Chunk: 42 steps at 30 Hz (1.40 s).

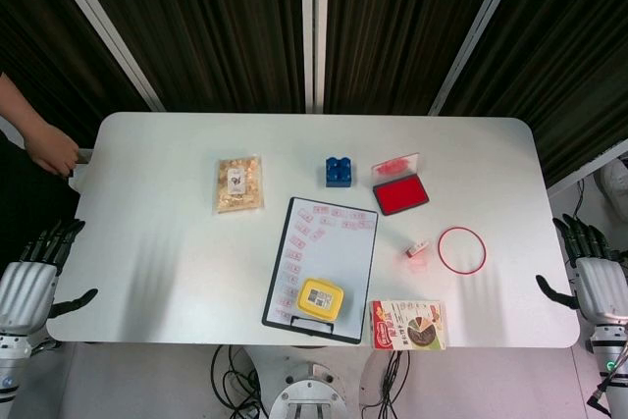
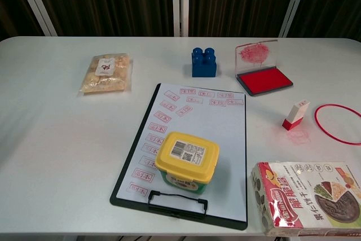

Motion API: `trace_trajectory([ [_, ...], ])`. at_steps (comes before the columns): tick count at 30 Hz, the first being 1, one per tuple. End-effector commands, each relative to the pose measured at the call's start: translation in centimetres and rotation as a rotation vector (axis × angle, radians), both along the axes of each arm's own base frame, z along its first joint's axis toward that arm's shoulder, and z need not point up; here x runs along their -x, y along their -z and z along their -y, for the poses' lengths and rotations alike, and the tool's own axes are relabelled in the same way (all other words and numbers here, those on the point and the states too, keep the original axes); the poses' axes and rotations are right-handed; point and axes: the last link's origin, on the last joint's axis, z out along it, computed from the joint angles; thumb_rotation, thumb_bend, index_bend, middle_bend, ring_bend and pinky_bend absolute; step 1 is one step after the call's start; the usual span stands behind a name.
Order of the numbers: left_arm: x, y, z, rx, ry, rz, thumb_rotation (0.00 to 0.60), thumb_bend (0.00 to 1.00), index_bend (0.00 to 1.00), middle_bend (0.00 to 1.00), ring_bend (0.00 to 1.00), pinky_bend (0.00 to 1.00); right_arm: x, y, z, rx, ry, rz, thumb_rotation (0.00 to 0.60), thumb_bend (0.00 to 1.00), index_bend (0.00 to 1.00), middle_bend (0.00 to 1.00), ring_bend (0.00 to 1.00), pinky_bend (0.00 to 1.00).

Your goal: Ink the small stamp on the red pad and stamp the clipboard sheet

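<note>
The small stamp [image 1: 417, 247] [image 2: 295, 115], white with a red base, stands on the table right of the clipboard. The red ink pad [image 1: 400, 194] [image 2: 263, 79] lies open behind it, its lid raised. The clipboard sheet [image 1: 326, 260] [image 2: 198, 139] carries several red stamp marks along its top and left side. My left hand [image 1: 32, 274] hangs open off the table's left front corner. My right hand [image 1: 589, 277] hangs open off the right front corner. Both hands are far from the stamp and show only in the head view.
A yellow-lidded tub [image 1: 320, 298] [image 2: 186, 159] sits on the clipboard near its clip. Around it lie a blue brick [image 1: 339, 171] [image 2: 203, 62], a snack bag [image 1: 238, 183] [image 2: 106, 72], a red ring [image 1: 461, 249] [image 2: 339, 122] and a printed box [image 1: 408, 325] [image 2: 307, 197]. A person's hand [image 1: 49, 147] rests at the far left edge.
</note>
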Motion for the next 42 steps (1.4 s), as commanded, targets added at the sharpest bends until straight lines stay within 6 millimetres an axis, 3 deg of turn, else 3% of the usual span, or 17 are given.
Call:
trace_trajectory([
  [1, 0.0, 0.0, 0.0, -0.001, 0.001, 0.001, 0.6, 0.0, 0.07, 0.08, 0.05, 0.16, 0.0, 0.0, 0.0, 0.0, 0.0, 0.0, 0.6, 0.18, 0.0, 0.0, 0.0, 0.0],
  [13, 0.0, -0.2, 0.1, -0.012, 0.004, 0.002, 0.6, 0.0, 0.07, 0.08, 0.05, 0.16, -0.4, -0.2, 0.5, 0.013, -0.046, -0.015, 0.6, 0.18, 0.0, 0.0, 0.0, 0.02],
  [14, 0.0, -0.2, 0.0, -0.014, 0.006, 0.002, 0.6, 0.0, 0.07, 0.08, 0.05, 0.16, -0.7, -0.3, 1.0, 0.028, -0.08, -0.036, 0.6, 0.18, 0.0, 0.0, 0.06, 0.14],
  [16, -0.1, -0.2, 0.0, -0.011, 0.006, 0.0, 0.6, 0.0, 0.07, 0.08, 0.05, 0.16, -1.1, -0.3, 1.6, 0.019, -0.126, -0.095, 0.6, 0.18, 0.0, 0.02, 0.31, 0.56],
  [18, -0.1, -0.2, -0.1, -0.006, 0.007, -0.002, 0.6, 0.0, 0.07, 0.08, 0.05, 0.16, -1.6, -0.3, 2.3, -0.017, -0.167, -0.158, 0.6, 0.18, 0.0, 0.07, 0.5, 0.81],
  [20, -0.2, -0.1, -0.2, -0.002, 0.009, 0.0, 0.6, 0.0, 0.07, 0.08, 0.05, 0.16, -3.2, 0.1, 3.9, -0.077, -0.268, -0.243, 0.6, 0.18, 0.04, 0.12, 0.59, 0.88],
  [23, -0.3, 0.2, -0.2, 0.004, 0.011, 0.002, 0.6, 0.0, 0.07, 0.08, 0.05, 0.16, -4.8, 1.6, 5.8, -0.165, -0.357, -0.337, 0.6, 0.18, 0.11, 0.18, 0.65, 0.91],
  [29, -0.1, 0.4, -0.2, 0.006, -0.001, 0.004, 0.6, 0.0, 0.07, 0.08, 0.05, 0.16, -7.0, 6.3, 8.6, -0.332, -0.414, -0.392, 0.6, 0.19, 0.16, 0.19, 0.65, 0.91],
  [35, -0.2, 0.4, -0.2, 0.013, 0.001, -0.008, 0.6, 0.0, 0.07, 0.08, 0.05, 0.16, -8.3, 9.9, 9.9, -0.384, -0.439, -0.347, 0.6, 0.19, 0.21, 0.22, 0.67, 0.92],
  [42, -0.2, 0.6, -0.4, 0.019, -0.001, 0.001, 0.6, 0.0, 0.07, 0.08, 0.05, 0.16, -9.0, 12.3, 11.0, -0.396, -0.461, -0.354, 0.6, 0.19, 0.31, 0.28, 0.7, 0.94],
])
